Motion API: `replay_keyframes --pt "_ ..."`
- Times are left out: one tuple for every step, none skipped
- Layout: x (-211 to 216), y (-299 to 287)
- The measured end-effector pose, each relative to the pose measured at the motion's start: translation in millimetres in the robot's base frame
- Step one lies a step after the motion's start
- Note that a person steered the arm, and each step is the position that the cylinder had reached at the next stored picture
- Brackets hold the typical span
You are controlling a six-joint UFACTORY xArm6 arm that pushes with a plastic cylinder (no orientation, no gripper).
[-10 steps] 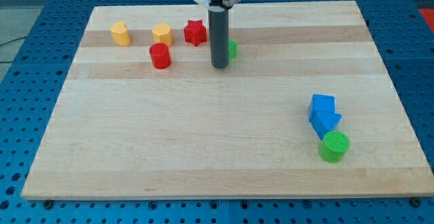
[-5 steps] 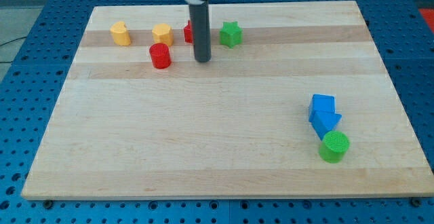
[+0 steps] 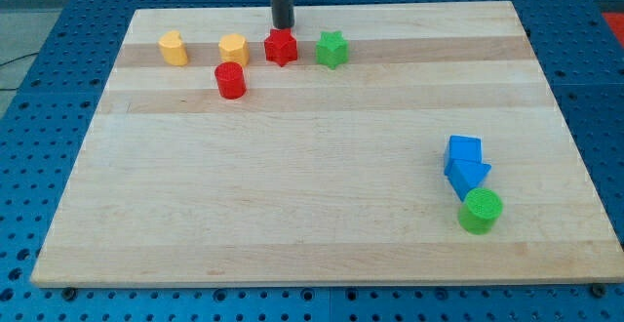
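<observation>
My tip stands near the top edge of the wooden board, just above the red star block, with no visible gap between them. To the star's right lies a green star block. To its left sit a yellow hexagonal block and, farther left, a second yellow block. A red cylinder rests below the yellow hexagonal block.
At the view's lower right, two blue blocks sit stacked close together, with a green cylinder touching them from below. The wooden board lies on a blue perforated table.
My tip moved left from beside the green star, passed below the red star, then went up to the board's top edge above the red star. The green star moved up a little; the other blocks kept their places.
</observation>
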State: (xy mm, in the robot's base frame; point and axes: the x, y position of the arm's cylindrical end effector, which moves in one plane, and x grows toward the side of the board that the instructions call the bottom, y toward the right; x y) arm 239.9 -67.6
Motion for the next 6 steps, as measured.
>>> replay_keyframes --pt "9.3 8.7" --pt "20.5 8.2" --pt "24.7 11.0" --pt "-19.4 61.9" --pt "-43.0 167.3" --pt "44.7 287.6"
